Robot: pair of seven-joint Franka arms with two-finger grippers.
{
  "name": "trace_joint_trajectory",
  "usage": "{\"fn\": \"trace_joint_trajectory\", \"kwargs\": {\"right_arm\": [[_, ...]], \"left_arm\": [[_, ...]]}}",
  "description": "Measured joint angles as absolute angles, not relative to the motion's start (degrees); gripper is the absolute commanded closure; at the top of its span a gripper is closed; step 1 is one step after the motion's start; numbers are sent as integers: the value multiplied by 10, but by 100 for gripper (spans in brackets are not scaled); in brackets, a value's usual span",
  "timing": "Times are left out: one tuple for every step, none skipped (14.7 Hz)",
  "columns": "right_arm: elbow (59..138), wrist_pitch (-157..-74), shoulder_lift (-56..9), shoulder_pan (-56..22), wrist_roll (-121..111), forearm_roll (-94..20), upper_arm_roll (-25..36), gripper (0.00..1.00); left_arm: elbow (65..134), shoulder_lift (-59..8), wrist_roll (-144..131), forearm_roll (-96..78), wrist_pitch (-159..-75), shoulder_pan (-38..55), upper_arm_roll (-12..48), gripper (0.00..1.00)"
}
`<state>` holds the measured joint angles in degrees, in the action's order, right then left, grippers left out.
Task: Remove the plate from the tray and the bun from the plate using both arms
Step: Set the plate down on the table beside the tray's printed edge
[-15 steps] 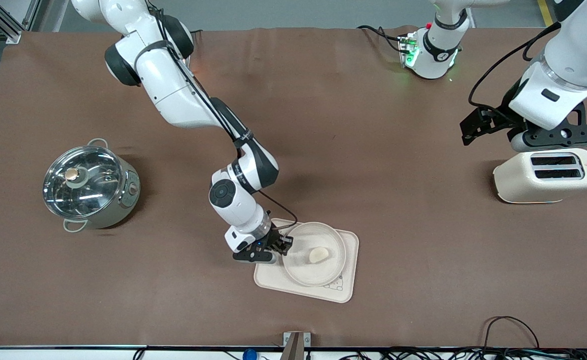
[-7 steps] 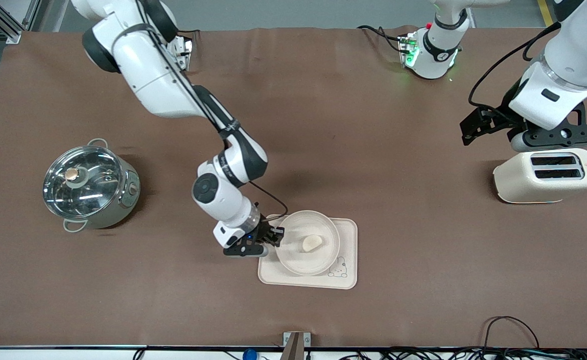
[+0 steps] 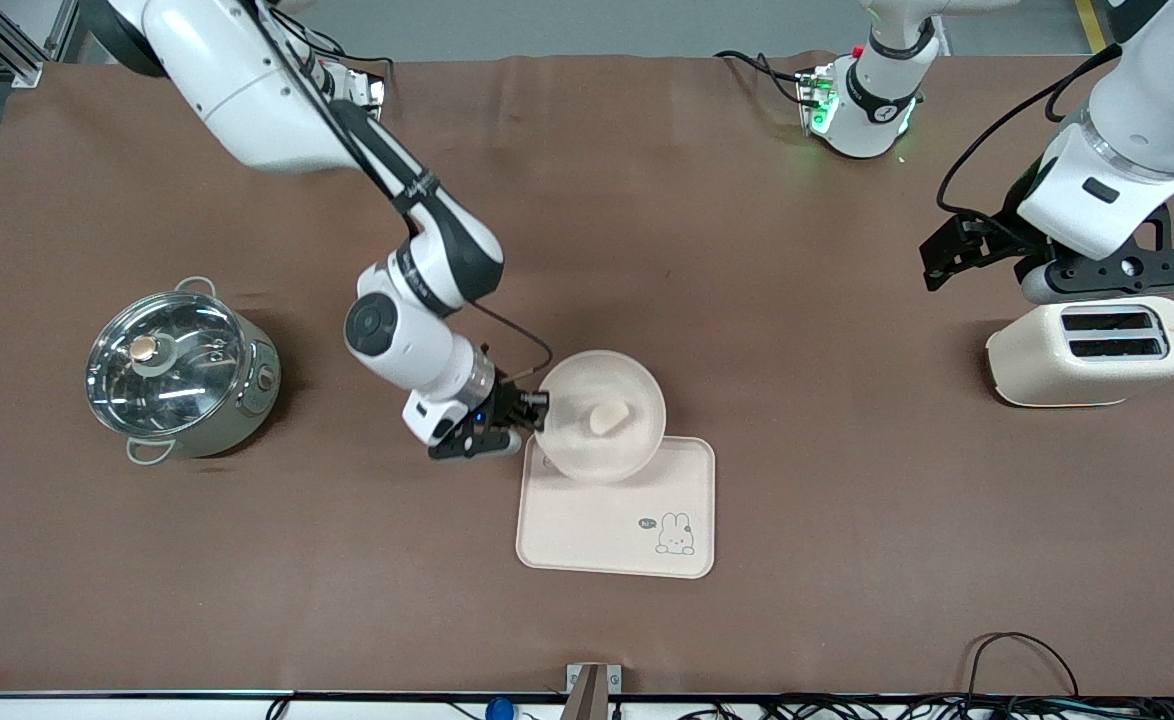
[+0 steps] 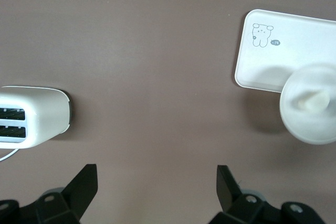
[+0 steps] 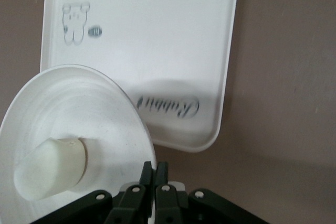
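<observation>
One plate point(image 3: 599, 416), round, cream-white, raised rim. It is held up in the air, over the edge of the tray that lies farther from the front camera and the bare table just past that edge. One bun point(image 3: 608, 417), pale lump, sits in the plate near its middle; in the right wrist view the bun point(image 5: 50, 168) lies low in the dish, away from the gripped rim.

Right gripper point(image 3: 530, 412): fingers pinched together on the plate's rim at the side toward the right arm's end of the table. Fingertips point(image 5: 148, 173) meet tightly at the rim edge.

One tray point(image 3: 587, 525), rectangular, cream, rounded corners, flat on the table. One rabbit drawing point(image 3: 676, 534) at its corner nearer the front camera; the word "Rabbit" point(image 5: 168, 105) printed near the other edge.

Left gripper point(image 4: 156, 187): fingers spread wide, nothing between them, hanging over bare table beside the toaster at the left arm's end of the table; this arm waits.

One toaster point(image 3: 1093, 351), cream, two slots on top. One steel pot point(image 3: 182, 368) with glass lid, at the right arm's end. Brown table point(image 3: 767, 300) under all.
</observation>
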<state>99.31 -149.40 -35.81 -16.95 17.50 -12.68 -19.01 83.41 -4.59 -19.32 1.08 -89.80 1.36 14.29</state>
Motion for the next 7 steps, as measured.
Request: {"fn": "trace_joint_trajectory", "kwargs": {"right_arm": [[1036,-1530,-342,-170,175,-127,-200,100],[1078,-1576,-332,-170,175,-127,-209,100],[1113,-1622,-329,-171,175,-127,-217,100],[1135,-1656,-330,-175,177,-127,-221,100],[1149,-1684,-333,-182,181,-127,-222,100],[1158,-1710,-338,-190,187,-127,-223,100],[1163,-1730,-346,-196,190,-127,-223,100]], "left_arm": [[834,-46,-193,11,-898,14,143,0],[834,-46,-193,11,-898,14,143,0],[834,-46,-193,11,-898,14,143,0],[834,-46,-193,11,-898,14,143,0],[834,-46,-193,11,-898,14,143,0],[834,-46,-193,11,-898,14,144,0],[834,-46,-193,11,-898,14,144,0]]}}
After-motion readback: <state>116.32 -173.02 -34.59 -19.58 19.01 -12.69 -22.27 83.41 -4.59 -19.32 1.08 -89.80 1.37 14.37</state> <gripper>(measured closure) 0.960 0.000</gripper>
